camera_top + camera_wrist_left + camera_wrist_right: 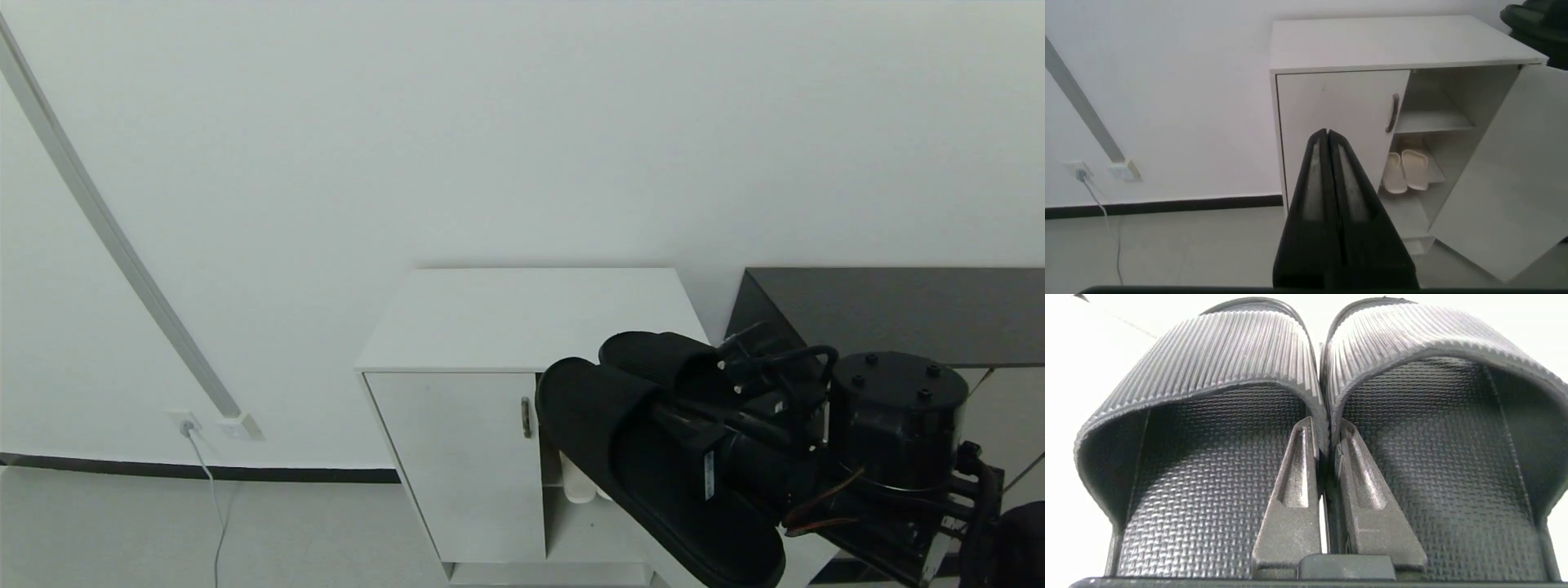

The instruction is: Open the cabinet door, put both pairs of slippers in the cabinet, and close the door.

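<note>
A pair of black slippers (637, 425) hangs in the air in front of the right half of the white cabinet (522, 318). My right gripper (1325, 441) is shut on the pair, its fingers (1294, 490) pinching the two inner edges together. The cabinet's right door (1503, 163) stands open; the left door (1339, 114) is closed, with a small handle (526, 416). A pair of white slippers (1409, 170) lies on a lower shelf inside. My left gripper (1328, 137) is shut and holds nothing, and it sits well back from the closed left door.
A dark tabletop (898, 310) adjoins the cabinet on the right. On the left wall are a socket (186, 423) with a cable trailing to the floor and a slanted grey conduit (106, 229). Bare floor (204, 531) lies left of the cabinet.
</note>
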Robot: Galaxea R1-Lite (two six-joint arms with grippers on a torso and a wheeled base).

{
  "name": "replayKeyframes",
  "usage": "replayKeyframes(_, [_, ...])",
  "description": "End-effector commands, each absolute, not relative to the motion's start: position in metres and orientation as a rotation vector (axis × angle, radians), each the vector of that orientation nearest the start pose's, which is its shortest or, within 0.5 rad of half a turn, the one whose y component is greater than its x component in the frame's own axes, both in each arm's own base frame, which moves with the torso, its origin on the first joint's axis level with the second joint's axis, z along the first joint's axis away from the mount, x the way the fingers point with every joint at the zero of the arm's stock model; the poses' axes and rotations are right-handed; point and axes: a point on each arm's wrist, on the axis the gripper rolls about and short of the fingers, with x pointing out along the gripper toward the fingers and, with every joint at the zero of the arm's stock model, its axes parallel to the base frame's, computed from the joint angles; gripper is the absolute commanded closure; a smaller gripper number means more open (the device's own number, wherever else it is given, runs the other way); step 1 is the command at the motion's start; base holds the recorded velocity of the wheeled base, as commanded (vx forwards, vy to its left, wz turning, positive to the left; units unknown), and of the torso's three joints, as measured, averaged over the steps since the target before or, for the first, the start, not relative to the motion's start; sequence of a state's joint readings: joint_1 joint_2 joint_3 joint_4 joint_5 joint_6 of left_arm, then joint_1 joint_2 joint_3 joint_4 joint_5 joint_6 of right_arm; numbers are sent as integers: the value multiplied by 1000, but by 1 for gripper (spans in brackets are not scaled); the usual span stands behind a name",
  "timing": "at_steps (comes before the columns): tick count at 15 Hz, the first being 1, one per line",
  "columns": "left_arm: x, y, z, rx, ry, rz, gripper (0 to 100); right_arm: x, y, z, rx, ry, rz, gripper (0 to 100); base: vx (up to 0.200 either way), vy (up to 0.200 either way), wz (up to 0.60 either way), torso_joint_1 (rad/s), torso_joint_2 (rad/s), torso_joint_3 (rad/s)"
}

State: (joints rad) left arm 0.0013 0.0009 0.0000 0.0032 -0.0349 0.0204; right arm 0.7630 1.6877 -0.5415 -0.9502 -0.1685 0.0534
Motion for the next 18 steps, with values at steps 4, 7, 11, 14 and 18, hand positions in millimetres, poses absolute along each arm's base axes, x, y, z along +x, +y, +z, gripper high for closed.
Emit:
replayKeyframes(4, [-23,-1,75,21,4,-35,100,202,186,148,-38,195,583,100,0,0,0,0,0,0])
replayKeyframes(7, [-23,-1,75,21,4,-34,100,200,185,148,-36,196,586,100,0,0,0,0,0,0])
replayKeyframes(11, [-23,-1,75,21,4,-34,100,200,186,147,-39,201,589,100,0,0,0,-131,289,158])
replayKeyframes(14, [-23,-1,75,21,4,-34,100,200,186,147,-38,199,589,100,0,0,0,-147,339,178])
replayKeyframes(18, [-23,-1,75,21,4,-34,100,199,186,146,-40,203,591,100,0,0,0,-155,348,189])
